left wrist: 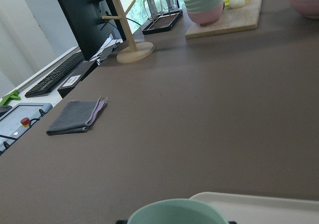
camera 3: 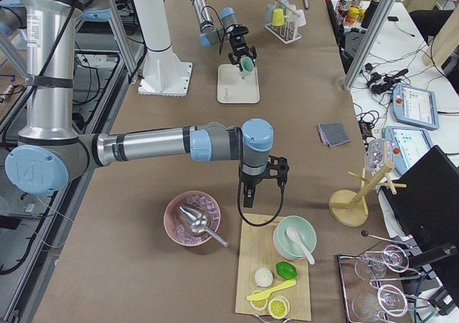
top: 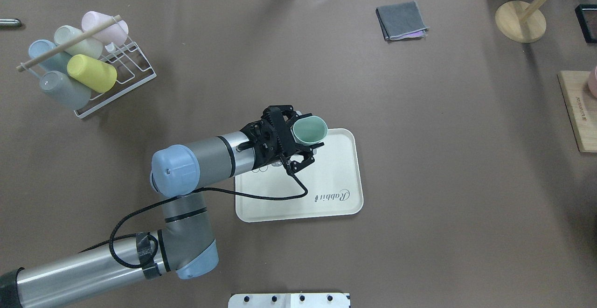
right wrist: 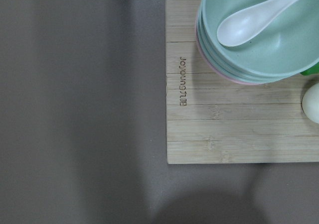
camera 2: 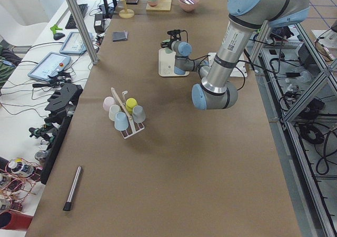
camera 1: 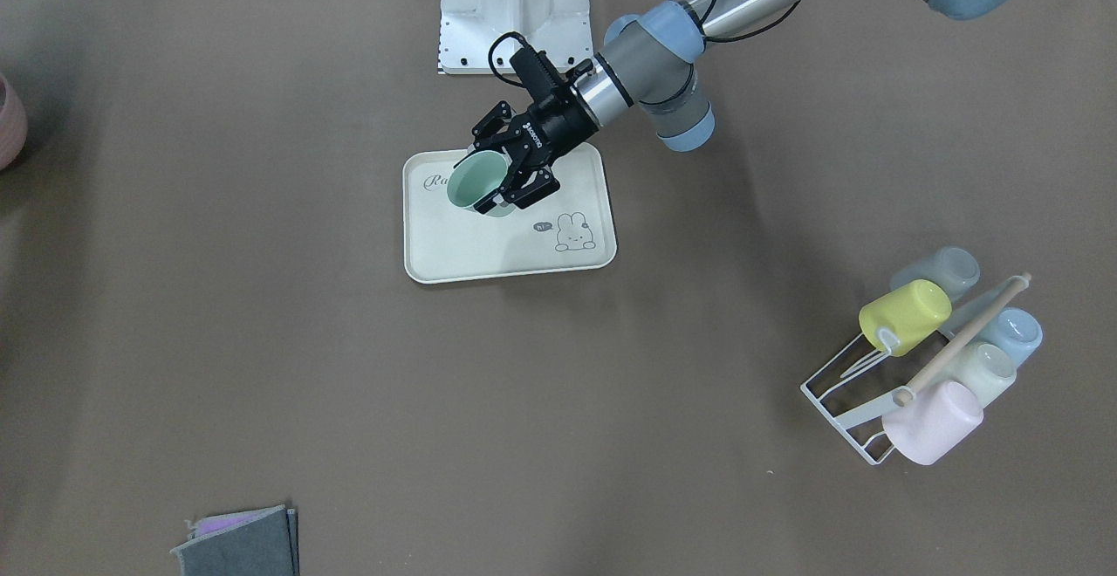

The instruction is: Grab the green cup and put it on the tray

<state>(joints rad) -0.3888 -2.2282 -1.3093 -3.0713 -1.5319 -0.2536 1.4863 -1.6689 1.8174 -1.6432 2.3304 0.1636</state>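
The green cup (camera 1: 474,181) is mint-coloured and held tilted, mouth sideways, between the fingers of my left gripper (camera 1: 499,176). It hangs over the far half of the cream tray (camera 1: 497,255) with the "Rabbit" script and bunny drawing. I cannot tell whether the cup touches the tray. In the overhead view the cup (top: 309,129) sits in the gripper (top: 302,136) above the tray (top: 333,182). The left wrist view shows the cup's rim (left wrist: 174,212) and a tray corner (left wrist: 264,206). My right gripper (camera 3: 247,192) hangs over the table near a wooden board; it is wide open.
A white wire rack (top: 119,77) holds several cups, among them a yellow-green cup (top: 92,72), at the far left. A folded grey cloth (top: 401,19) and a wooden stand (top: 520,21) lie at the far right. Stacked bowls (right wrist: 259,35) stand on a cutting board (right wrist: 219,129).
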